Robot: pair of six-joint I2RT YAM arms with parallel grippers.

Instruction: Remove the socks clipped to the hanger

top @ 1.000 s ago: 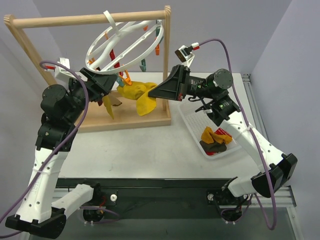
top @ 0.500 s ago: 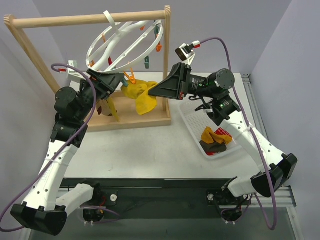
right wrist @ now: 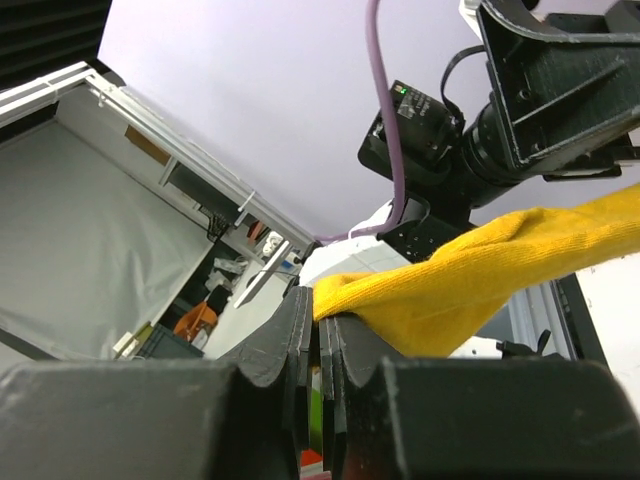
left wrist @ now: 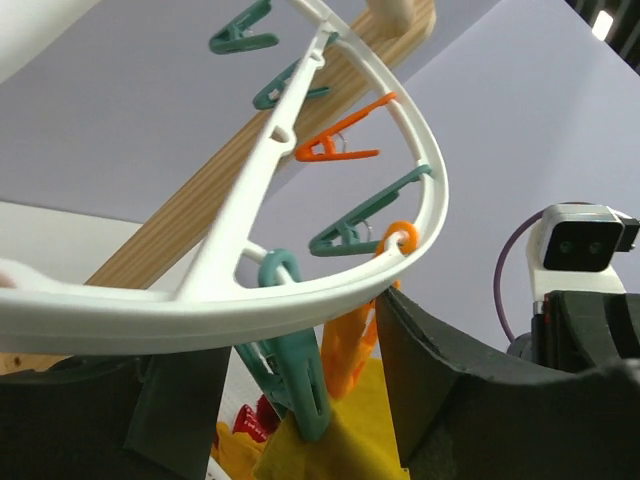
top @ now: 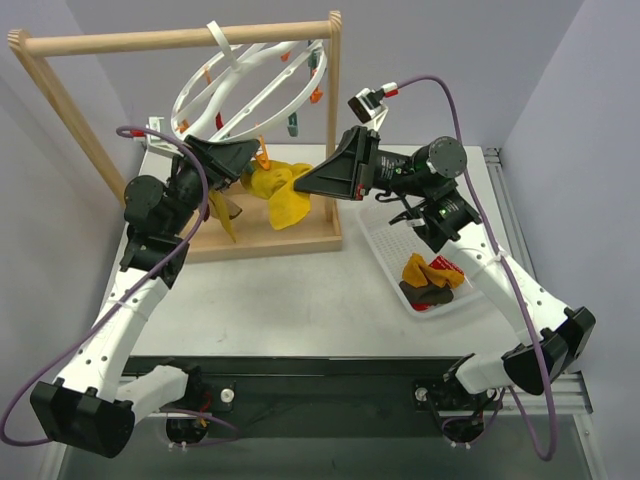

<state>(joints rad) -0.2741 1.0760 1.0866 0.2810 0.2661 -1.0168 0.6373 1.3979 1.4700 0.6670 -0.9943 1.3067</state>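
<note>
**Yellow sock gripped at the hanger**

From above, we see the hanger [top: 232,62] on the wooden rack [top: 180,40], with a yellow sock [top: 285,200] dangling beneath. Left wrist: our left fingers [left wrist: 450,390] spread around the teal and orange clips [left wrist: 300,385]. Right wrist: our right fingers [right wrist: 280,340] clench that sock.

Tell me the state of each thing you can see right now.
hanger, hooked on wooden rack, tilted
yellow sock, clipped to hanger
left gripper, open, astride hanger rim at the clips
right gripper, shut on yellow sock
basket, holding loose socks
</note>
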